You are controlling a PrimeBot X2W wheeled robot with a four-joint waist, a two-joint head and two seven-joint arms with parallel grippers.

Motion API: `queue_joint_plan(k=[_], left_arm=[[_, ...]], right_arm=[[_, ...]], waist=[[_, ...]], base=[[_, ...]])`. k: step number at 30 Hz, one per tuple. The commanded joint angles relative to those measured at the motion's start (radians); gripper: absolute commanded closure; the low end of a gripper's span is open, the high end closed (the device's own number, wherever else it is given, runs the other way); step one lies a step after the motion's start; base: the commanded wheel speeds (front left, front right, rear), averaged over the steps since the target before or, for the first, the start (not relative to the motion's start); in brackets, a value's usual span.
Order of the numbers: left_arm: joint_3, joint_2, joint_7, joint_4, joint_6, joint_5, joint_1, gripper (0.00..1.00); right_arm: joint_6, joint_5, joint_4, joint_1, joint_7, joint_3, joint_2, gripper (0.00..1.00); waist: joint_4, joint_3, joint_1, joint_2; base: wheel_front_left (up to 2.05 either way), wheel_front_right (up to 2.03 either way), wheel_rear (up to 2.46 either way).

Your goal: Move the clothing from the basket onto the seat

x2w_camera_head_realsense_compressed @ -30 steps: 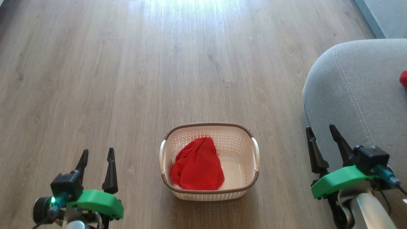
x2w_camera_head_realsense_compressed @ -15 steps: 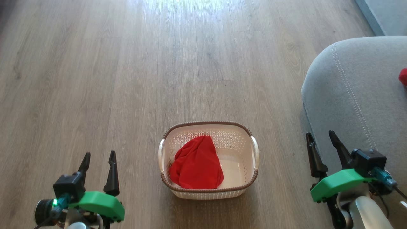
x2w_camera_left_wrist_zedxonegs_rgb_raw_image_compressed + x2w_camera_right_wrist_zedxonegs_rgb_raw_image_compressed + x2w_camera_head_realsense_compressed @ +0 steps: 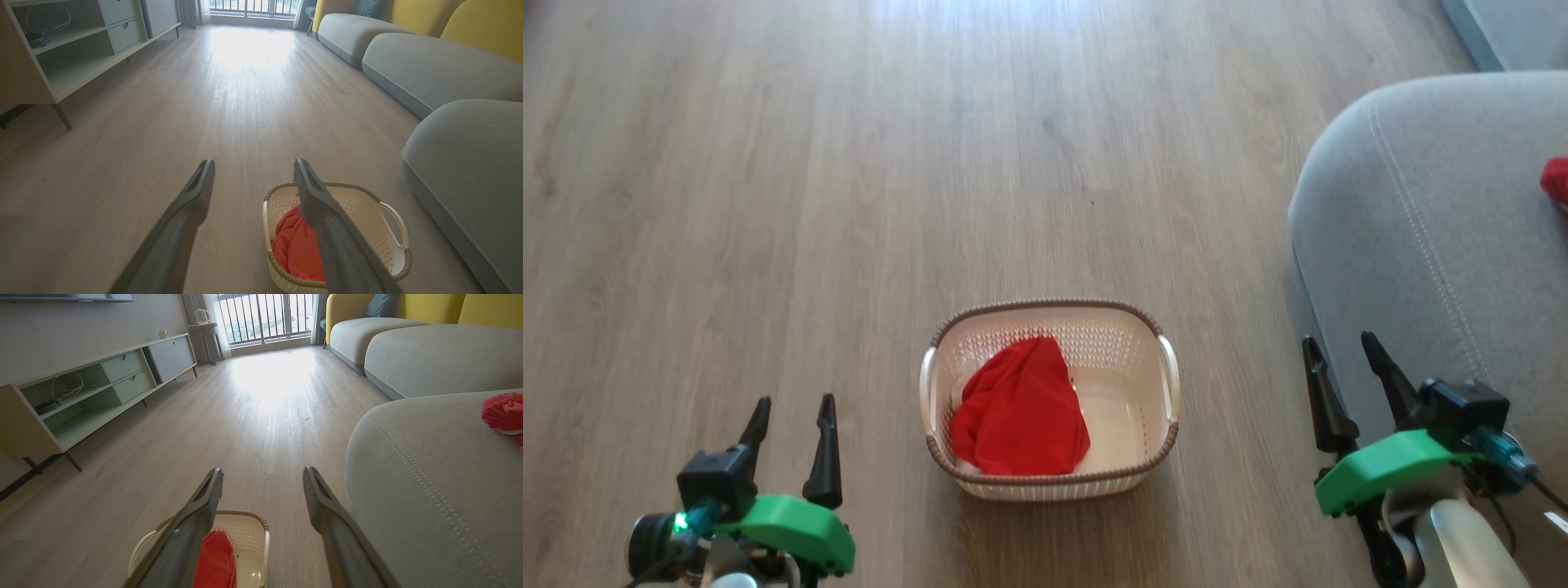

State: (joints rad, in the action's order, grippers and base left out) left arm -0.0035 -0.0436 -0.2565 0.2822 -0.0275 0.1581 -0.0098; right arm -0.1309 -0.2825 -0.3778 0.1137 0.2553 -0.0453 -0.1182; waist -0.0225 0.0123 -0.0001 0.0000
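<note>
Camera shifted, not the basket [image 3: 1045, 305]. Left end effector [image 3: 795, 400] and right end effector [image 3: 1338, 339] both stood wide, empty. Clothing [image 3: 1019, 408] lay in basket's left half; probably best pinched from above, at its raised fold.

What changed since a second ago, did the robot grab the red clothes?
Only the camera shifted a little: the whole head view slid up and left, and both hands sit slightly lower in it. The left hand and right hand stayed open, holding nothing. The soft red clothing stayed in the cream perforated plastic basket, beside the big light grey fabric seat.
</note>
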Motion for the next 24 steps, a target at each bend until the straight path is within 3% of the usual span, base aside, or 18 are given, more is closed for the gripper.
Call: queue_joint_plan(k=[1, 11, 24], left_arm=[[0.020, -0.007, -0.005, -0.018, -0.001, 0.001, -0.035, 0.00], [-0.077, -0.007, -0.005, 0.041, 0.014, 0.022, -0.142, 0.00], [-0.195, -0.007, -0.005, 0.155, 0.023, 0.018, -0.397, 0.00]], right_arm=[[0.000, 0.002, 0.037, 0.060, 0.006, -0.031, 0.000, 0.00], [0.000, -0.004, 0.102, 0.206, 0.006, -0.048, -0.005, 0.00], [0.000, -0.022, 0.168, 0.422, 0.006, -0.080, 0.007, 0.00]], waist=[[-0.012, 0.028, 0.0001, 0.0000], [-0.056, 0.267, 0.0001, 0.0000], [-0.103, 0.589, 0.0001, 0.0000]], base=[[0.00, 0.00, 0.00], [0.00, 0.00, 0.00], [0.00, 0.00, 0.00]])
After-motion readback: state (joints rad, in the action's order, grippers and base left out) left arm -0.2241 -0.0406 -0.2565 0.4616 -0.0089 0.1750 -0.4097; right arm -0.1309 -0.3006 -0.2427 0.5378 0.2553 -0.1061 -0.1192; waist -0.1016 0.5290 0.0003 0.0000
